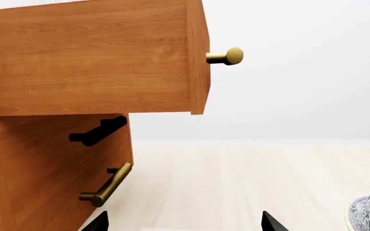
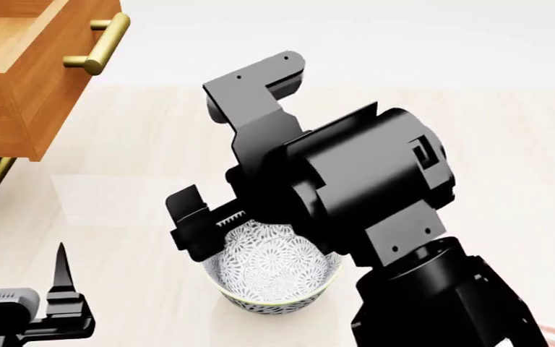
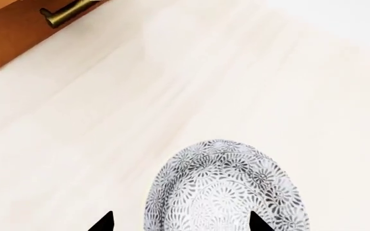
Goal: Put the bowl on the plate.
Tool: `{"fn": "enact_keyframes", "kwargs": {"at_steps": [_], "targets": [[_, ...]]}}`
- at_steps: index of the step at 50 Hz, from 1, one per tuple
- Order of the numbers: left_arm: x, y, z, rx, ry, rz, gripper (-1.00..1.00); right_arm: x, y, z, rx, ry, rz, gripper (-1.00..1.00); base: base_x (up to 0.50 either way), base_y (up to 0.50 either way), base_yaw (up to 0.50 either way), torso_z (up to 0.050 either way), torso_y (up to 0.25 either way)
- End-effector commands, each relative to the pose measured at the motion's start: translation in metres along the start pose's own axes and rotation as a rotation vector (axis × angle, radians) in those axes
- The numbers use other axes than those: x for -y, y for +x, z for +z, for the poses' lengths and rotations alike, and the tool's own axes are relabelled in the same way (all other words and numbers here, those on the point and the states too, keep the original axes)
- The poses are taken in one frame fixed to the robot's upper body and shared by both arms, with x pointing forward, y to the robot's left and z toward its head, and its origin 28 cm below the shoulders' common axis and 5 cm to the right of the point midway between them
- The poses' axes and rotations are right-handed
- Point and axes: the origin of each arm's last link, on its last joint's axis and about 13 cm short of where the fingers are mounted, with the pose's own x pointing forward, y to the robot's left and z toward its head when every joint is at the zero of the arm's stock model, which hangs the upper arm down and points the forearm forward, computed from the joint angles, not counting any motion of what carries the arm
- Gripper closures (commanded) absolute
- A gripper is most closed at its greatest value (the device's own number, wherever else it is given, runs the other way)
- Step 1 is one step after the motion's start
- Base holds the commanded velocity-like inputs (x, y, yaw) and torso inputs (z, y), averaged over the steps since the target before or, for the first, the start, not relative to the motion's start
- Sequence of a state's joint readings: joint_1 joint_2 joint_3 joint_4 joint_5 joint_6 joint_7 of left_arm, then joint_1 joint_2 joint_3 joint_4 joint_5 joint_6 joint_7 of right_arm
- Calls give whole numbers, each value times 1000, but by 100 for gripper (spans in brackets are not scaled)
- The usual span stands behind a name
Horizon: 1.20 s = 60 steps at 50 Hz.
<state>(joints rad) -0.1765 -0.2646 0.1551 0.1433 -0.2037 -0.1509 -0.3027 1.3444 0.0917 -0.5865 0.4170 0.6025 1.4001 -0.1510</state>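
The bowl (image 2: 271,271) sits upright on the pale floor (image 2: 142,166), under the right end effector (image 3: 179,222), whose tips stand apart astride it. It looks rigid, glazed, likely slippery and breakable; pinching across the rim wall seems best. Left end effector (image 1: 183,222) hangs apart, empty.

You're getting bright, even light in all 3 views, with no glare. Everything renders sharp edge to edge, with no blur. Shadows stay faint: a soft one under the open drawer (image 1: 95,57) darkens the cabinet front (image 1: 50,163) below it. Your right arm (image 2: 355,188) reads near solid black, detail lost. The pale floor (image 3: 191,77) nearly washes out against the wall.
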Motion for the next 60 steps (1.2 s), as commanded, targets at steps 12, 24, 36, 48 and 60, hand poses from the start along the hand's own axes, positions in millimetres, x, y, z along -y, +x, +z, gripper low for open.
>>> {"fn": "enact_keyframes", "kwargs": {"at_steps": [12,24,36,48,60], "targets": [[0,0,1,1,1,1,-100,-5,17,-11,-103,-12,36,-100,0,0,0,0,0],[1,-1,1,4,4,0,-100,2,25,1,-93,-21,37,-100,0,0,0,0,0],[1,-1,1,5,3,-1,-100,2,45,-5,-145,-43,50,-100,0,0,0,0,0],[1,-2,-11,4,3,0,-100,-4,58,-20,-210,-66,66,-100,0,0,0,0,0],[1,-3,-14,4,6,2,-100,-1,62,-26,-220,-87,80,-100,0,0,0,0,0]]}}
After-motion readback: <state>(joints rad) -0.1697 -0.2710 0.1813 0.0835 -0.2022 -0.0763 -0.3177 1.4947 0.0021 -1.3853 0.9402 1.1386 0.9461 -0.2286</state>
